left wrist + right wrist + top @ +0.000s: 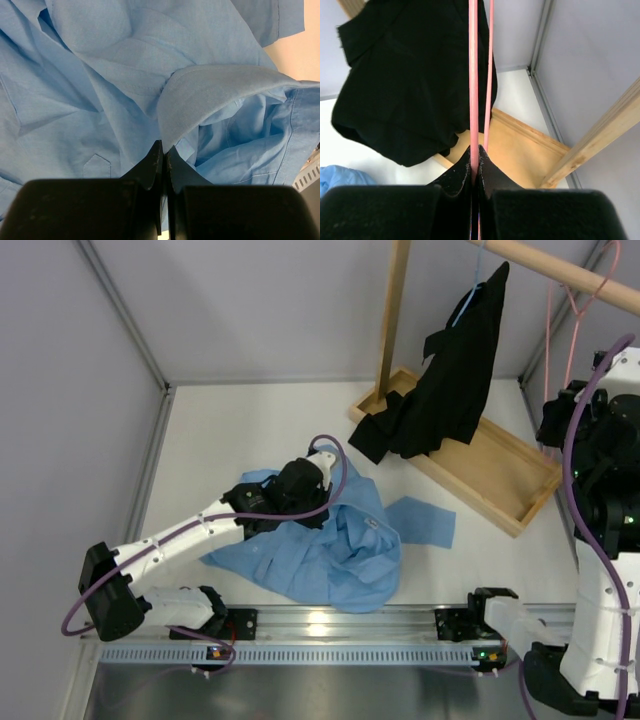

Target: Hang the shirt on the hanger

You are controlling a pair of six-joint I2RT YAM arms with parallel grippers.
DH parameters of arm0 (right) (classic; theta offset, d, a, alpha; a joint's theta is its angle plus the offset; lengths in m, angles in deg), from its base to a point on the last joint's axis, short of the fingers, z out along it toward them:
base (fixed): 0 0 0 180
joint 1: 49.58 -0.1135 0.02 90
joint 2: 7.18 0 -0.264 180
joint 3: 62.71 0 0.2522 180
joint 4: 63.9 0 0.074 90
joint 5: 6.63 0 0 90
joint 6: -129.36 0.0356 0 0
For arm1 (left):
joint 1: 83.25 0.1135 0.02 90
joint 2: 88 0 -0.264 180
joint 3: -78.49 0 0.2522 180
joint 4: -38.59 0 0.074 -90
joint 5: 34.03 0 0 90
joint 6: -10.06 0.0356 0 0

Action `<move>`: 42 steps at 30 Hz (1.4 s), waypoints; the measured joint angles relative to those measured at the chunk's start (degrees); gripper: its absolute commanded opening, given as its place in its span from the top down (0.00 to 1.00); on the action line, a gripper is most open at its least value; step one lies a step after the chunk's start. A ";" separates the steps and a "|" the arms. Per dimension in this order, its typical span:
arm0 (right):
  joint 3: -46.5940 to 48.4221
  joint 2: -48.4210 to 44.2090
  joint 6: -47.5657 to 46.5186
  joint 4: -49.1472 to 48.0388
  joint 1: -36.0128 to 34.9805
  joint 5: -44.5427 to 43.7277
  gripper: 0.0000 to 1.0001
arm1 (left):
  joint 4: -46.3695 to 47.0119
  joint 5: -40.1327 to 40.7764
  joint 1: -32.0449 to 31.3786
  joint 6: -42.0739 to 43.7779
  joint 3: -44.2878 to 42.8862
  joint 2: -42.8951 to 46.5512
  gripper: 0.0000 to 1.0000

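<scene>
The light blue shirt [330,545] lies crumpled on the white table in front of the arms. My left gripper [315,468] is over its middle and is shut on a fold of the collar [210,95] of the shirt [75,100]. The pink wire hanger [570,330] hangs from the wooden rail [560,268] at the far right. My right gripper [475,150] is shut on one pink wire of the hanger [473,75]; in the top view its fingers are hidden behind the arm.
A black garment [450,380] hangs on a light blue hanger from the same rail, also in the right wrist view [405,80]. The rack's wooden base tray [490,470] and upright post [392,320] stand behind the shirt. Metal frame posts edge the table.
</scene>
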 measured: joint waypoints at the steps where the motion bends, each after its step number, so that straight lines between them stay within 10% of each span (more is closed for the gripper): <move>1: -0.02 -0.57 -0.20 0.02 -0.04 0.66 1.00 | 0.07 0.28 0.00 -0.11 0.00 0.02 1.00; 12: -6.21 -9.31 -0.81 -0.31 -1.49 8.26 1.00 | 0.24 5.55 0.00 -3.17 0.00 2.91 1.00; 23: -13.40 -24.46 -1.81 10.97 -17.75 20.96 1.00 | 0.70 13.97 1.79 -8.87 -0.61 4.02 1.00; 42: -33.18 -31.71 1.79 15.54 -22.64 42.12 1.00 | 1.27 9.64 9.42 -11.61 -11.28 -4.76 1.00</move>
